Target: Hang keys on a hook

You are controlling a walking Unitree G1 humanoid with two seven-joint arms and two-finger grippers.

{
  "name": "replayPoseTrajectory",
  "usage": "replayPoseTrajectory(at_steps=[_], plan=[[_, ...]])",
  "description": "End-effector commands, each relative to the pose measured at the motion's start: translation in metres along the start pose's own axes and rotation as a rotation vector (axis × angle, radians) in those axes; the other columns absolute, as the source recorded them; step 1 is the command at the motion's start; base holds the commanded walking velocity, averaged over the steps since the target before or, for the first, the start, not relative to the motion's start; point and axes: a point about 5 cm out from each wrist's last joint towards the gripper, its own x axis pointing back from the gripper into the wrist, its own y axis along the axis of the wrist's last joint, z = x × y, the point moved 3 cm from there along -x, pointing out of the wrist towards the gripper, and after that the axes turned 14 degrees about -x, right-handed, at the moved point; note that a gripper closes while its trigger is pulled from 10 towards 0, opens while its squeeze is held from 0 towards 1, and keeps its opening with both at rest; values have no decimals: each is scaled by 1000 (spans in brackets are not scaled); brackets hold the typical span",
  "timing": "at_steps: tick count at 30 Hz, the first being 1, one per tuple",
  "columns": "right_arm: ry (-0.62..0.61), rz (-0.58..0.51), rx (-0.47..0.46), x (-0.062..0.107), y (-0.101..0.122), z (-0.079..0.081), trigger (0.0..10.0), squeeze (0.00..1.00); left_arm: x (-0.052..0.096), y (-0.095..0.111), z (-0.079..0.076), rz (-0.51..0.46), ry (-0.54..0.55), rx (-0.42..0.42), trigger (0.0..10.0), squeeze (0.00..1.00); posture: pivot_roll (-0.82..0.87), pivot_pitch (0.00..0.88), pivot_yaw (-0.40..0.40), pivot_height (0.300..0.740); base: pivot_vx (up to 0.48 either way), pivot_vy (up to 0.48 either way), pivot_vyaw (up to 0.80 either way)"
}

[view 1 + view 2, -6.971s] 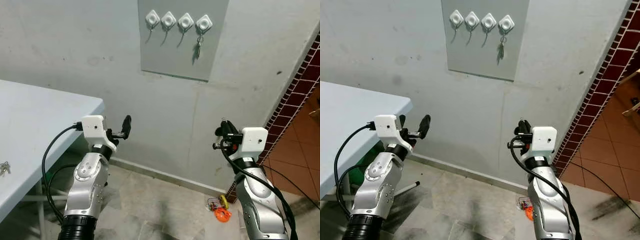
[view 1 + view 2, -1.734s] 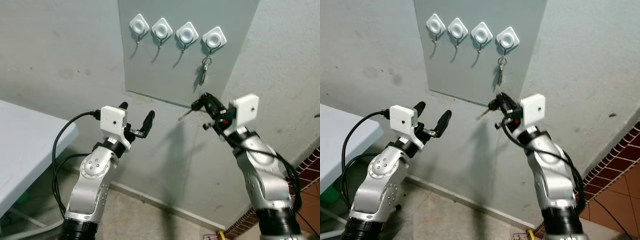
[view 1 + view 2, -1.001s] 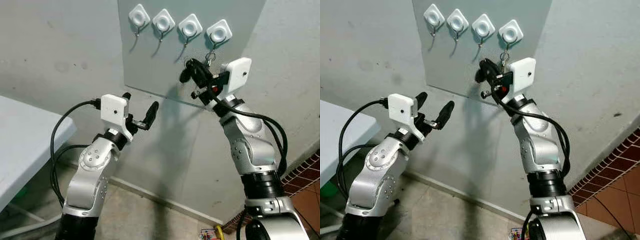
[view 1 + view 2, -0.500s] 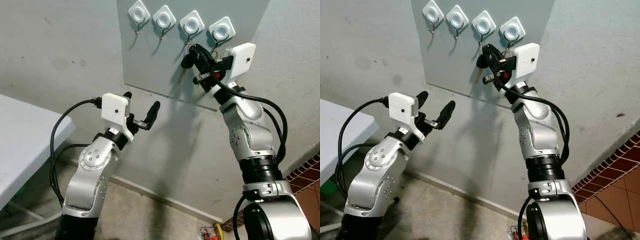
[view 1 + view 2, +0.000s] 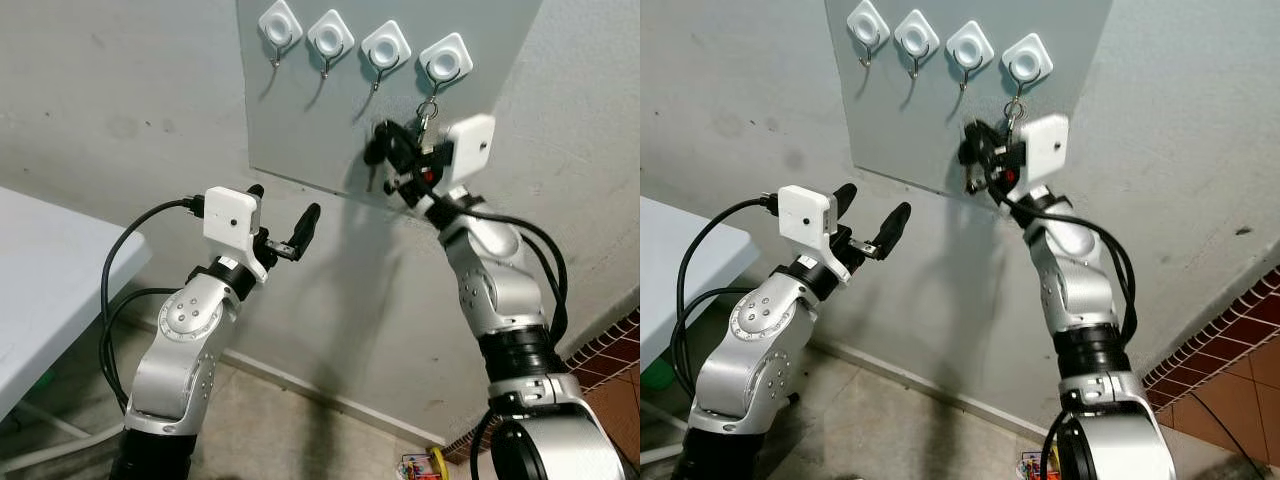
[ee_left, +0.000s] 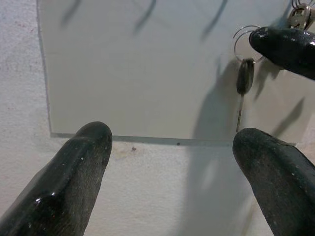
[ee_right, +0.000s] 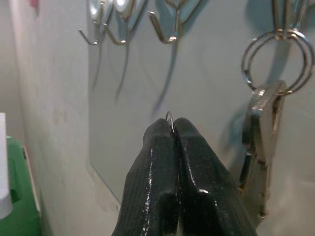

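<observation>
The right gripper (image 7: 172, 129) pinches the ring (image 7: 169, 119) of a black-headed key (image 6: 243, 77), fingers pressed together on it, below the third hook (image 7: 170, 37) on the grey board (image 5: 300, 120). Half a second ago it was held higher, almost at that hook; it has since dropped back level with the hung keys (image 7: 266, 123) on the fourth hook (image 5: 436, 84), so the ring is likely not yet caught and another approach seems needed. The left gripper (image 5: 285, 225) waits lower down, near the board's bottom edge, fingers spread and empty.
</observation>
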Motion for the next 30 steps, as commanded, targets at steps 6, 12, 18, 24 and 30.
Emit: replayPoseTrajectory(at_steps=[6, 12, 18, 24, 30], plan=[[55, -66, -21, -4, 14, 8, 10000, 0, -10, 9, 1, -40, -2, -18, 10000, 0, 28, 0, -24, 732, 0, 0, 0], [68, -105, -30, -7, 22, 12, 10000, 0, -15, 11, 1, -51, -8, -20, 10000, 0, 25, 0, -16, 732, 0, 0, 0], [67, -144, -51, -9, 29, 14, 10000, 0, -19, 12, 1, -59, -17, -24, 10000, 0, 22, 0, -3, 732, 0, 0, 0], [68, -176, -69, -12, 35, 16, 10000, 0, -21, 12, 1, -62, -28, -29, 10000, 0, 19, 0, 11, 732, 0, 0, 0], [89, -196, -93, -14, 40, 20, 10000, 0, -22, 12, 0, -62, -34, -30, 10000, 0, 22, 0, 15, 732, 0, 0, 0]])
